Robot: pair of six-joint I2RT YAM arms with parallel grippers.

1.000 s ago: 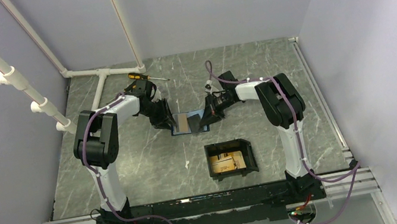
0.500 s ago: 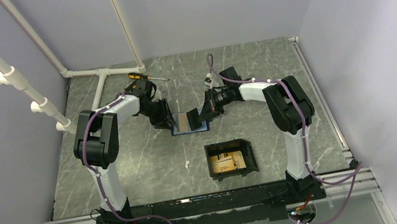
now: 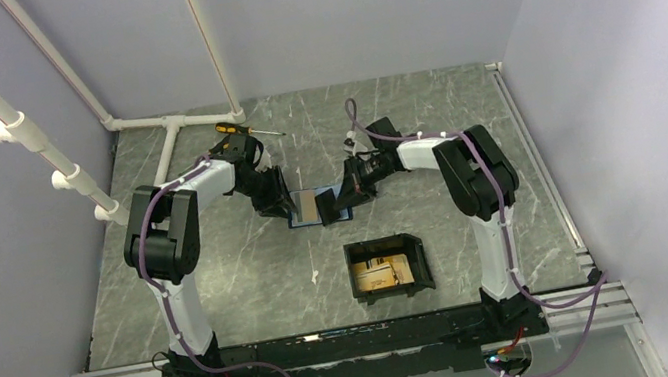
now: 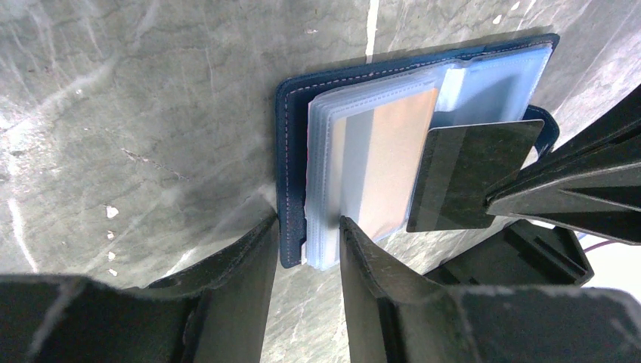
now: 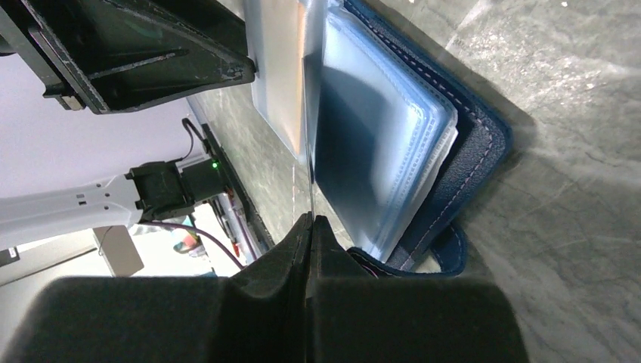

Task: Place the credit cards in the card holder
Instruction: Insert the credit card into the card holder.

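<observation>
Credit cards (image 3: 379,274), orange-gold, lie inside the black open box (image 3: 385,244) on the grey marbled surface (image 3: 221,267), in front of the arms' bases and well apart from both grippers. Farther back, a dark blue wallet (image 4: 291,113) lies open on the surface between the two arms, its stack of clear sleeves (image 4: 491,76) showing. The left gripper (image 4: 306,231) has its jaws part-spread across the wallet's left edge. One finger is against the blue cover and the other against the sleeves, clamping that edge. Another orange-gold card (image 4: 385,166) sits in the top sleeve. The right gripper (image 5: 309,221) has its jaws pressed together on a thin card (image 4: 469,178), pinched at one end. That card looks dark from the left wrist and shows edge-on from the right wrist. It overlaps the end of the sleeved card above the open wallet; whether any of it is inside a sleeve cannot be told. A yellow-handled screwdriver (image 3: 229,127) lies at the back, behind the left arm.
</observation>
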